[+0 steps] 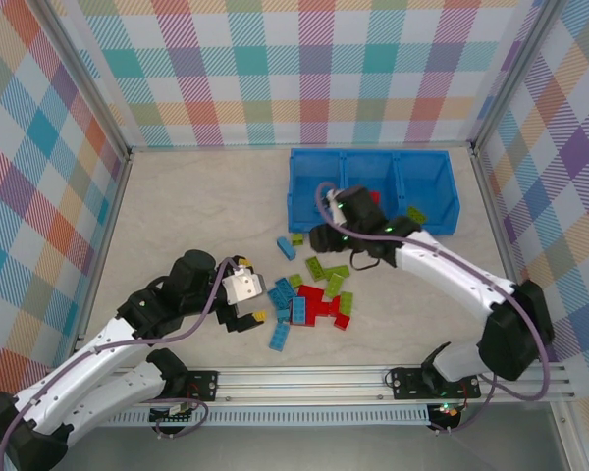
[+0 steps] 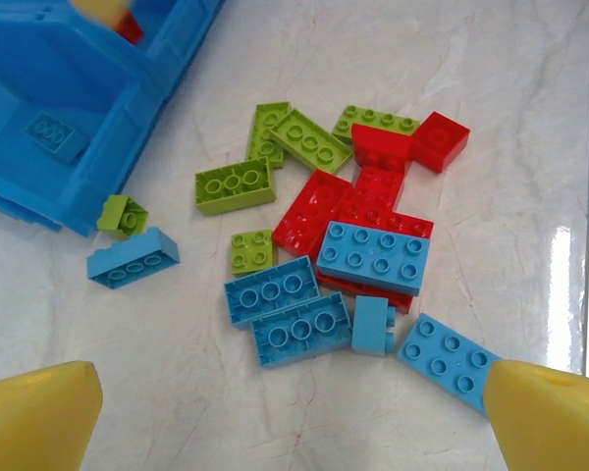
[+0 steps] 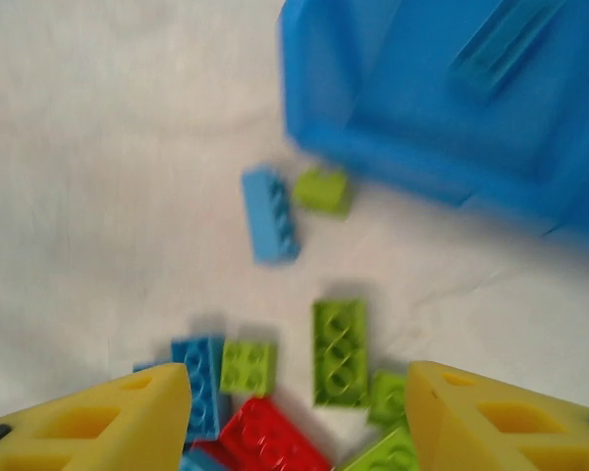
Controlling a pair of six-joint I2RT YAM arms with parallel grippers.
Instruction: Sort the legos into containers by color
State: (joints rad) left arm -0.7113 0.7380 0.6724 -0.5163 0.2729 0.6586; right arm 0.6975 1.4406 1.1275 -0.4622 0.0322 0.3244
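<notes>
You see left tool [image 2: 290, 402] wide beside the bricks [image 2: 373, 257], ready to pick | right tool [image 3: 299, 402] half open, empty, near the bin [image 1: 373, 152] at the tabletop's [image 1: 196, 216] far edge.

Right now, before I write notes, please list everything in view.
Bin: one, bright blue, three compartments, at the far side.
Red lego: one, red, in the middle compartment.
Light blue legos: six, light blue, five in the pile, one apart near the bin's corner; a seventh in the left compartment.
Lime green legos: six, lime green, mostly around the pile; a seventh at the right compartment's front edge.
Red legos: at least four, red, overlapping in the pile's middle.
Table: one, pale marbled, under everything.
Left gripper: one, yellow fingers, open, beside the pile's left side.
Right gripper: one, yellow fingers, open, near the bin's front.
</notes>
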